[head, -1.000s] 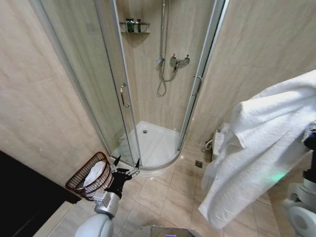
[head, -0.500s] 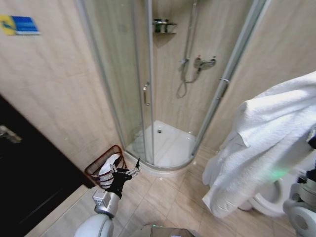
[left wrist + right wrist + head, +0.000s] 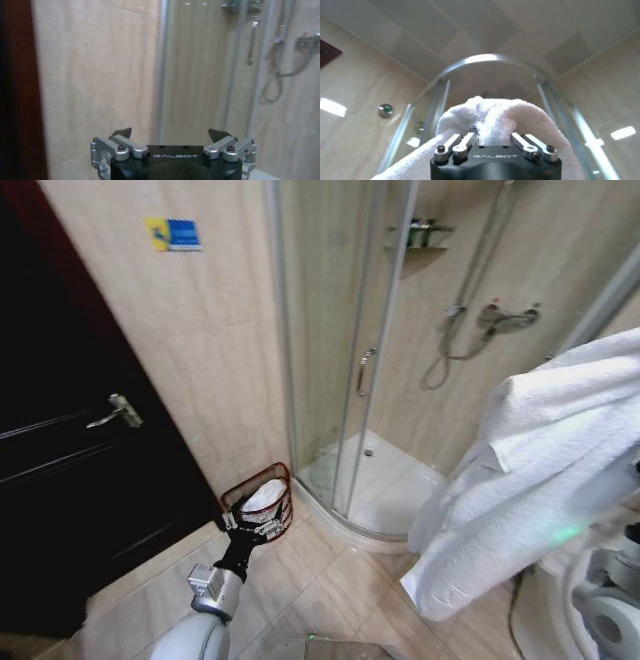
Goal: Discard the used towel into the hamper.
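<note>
A dark door with a metal lever handle stood at the far left of the head view, and a small blue and yellow sign was fixed to the beige tiled wall beside it. Low against that wall, between the door and the glass shower enclosure, sat the hamper, a round reddish-brown wire basket with something white lying inside it. The left gripper was held level, high above the tiled floor, overlapping the hamper in the head view, with its fingers spread apart and nothing between them; the left wrist view showed the same wide gap at the left gripper, pointed toward the wall and the shower glass. Inside the enclosure hung a shower mixer and hose. Farther right, the white towel hung in thick folds from high at the right edge, well apart from the hamper. In the right wrist view the right gripper was pinched closed on a bunched fold of the towel, raised toward the ceiling.
</note>
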`<state>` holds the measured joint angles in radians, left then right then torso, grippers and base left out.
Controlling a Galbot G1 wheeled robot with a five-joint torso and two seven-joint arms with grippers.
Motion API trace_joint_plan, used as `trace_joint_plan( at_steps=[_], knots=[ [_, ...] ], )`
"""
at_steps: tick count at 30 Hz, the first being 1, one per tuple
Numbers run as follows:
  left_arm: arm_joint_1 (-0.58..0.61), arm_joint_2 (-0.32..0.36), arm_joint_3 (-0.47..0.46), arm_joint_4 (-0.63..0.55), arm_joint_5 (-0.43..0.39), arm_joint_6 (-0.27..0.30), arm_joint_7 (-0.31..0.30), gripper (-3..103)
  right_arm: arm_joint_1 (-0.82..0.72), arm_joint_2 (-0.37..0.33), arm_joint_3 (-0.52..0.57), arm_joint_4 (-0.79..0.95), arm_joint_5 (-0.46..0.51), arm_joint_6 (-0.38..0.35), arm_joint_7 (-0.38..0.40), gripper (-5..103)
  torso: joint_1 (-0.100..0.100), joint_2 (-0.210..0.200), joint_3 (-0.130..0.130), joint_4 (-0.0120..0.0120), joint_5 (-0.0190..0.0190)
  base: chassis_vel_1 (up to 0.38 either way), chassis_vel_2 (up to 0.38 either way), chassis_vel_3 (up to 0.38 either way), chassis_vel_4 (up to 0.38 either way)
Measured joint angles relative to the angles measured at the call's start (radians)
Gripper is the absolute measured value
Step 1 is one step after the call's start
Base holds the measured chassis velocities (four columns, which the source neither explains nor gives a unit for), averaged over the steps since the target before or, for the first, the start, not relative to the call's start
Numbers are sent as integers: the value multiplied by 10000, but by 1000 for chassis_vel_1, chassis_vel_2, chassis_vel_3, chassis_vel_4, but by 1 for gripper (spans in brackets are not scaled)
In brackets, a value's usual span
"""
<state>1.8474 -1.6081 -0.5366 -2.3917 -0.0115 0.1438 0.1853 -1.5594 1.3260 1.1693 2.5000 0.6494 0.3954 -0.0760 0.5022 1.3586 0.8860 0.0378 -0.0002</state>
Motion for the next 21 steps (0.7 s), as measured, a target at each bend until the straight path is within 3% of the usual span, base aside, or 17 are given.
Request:
trace_joint_plan(
  at_steps=[21],
  knots=[
    [0,0,0,0,0,0,0,100,6,56,-104,0,-48,-106,-91,21,-1,-1,-1,-2,4,126,130,127,123]
  ],
)
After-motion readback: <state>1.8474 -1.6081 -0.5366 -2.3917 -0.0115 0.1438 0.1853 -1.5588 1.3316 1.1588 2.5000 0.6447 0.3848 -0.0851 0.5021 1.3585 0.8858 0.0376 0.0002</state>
